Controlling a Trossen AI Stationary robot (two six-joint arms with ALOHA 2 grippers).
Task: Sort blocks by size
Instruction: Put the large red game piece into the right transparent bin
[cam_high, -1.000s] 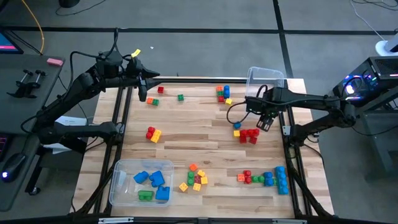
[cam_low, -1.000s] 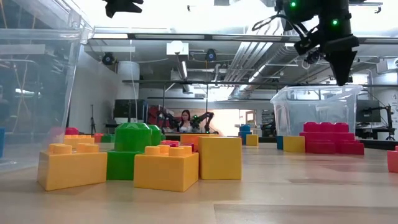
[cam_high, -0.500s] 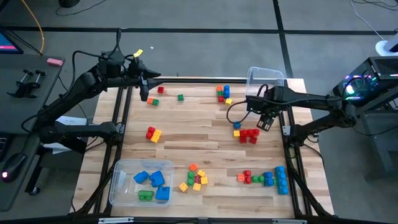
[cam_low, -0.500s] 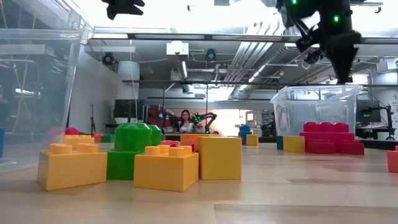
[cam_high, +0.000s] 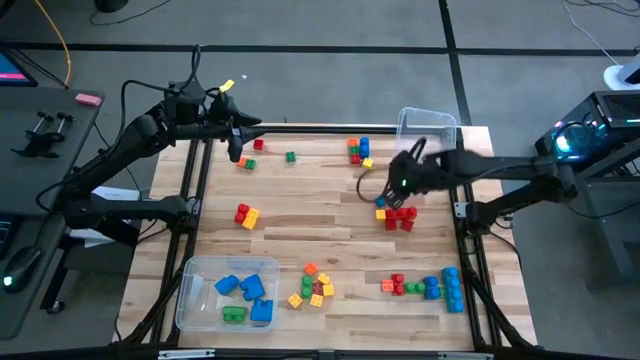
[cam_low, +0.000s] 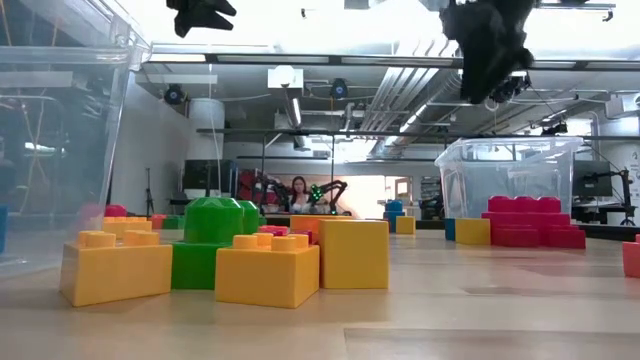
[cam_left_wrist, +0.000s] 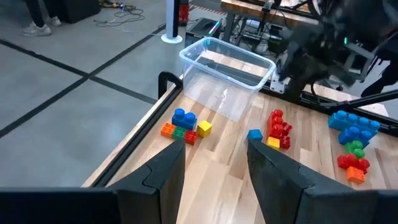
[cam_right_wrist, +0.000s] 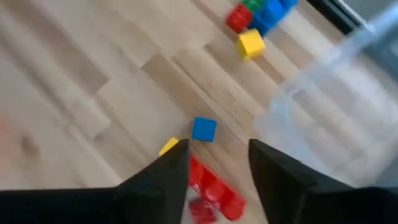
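Observation:
The blocks lie in loose groups on the wooden table. A red cluster with a small blue cube and a yellow one sits right of centre. My right gripper hangs part open well above that group, pointing steeply down. In the right wrist view its gap is over the red bricks, with the blue cube just past the fingertips. My left gripper waits open and high over the far left corner, its gap holding nothing.
A clear bin stands at the far right corner. Another bin at the near left holds blue and green bricks. More blocks lie at far centre, left, near centre and near right.
My right gripper has swung toward the table's left and risen a little. It has rolled and tipped down more steeply, and now hangs over the blue cube and red bricks. No block has moved.

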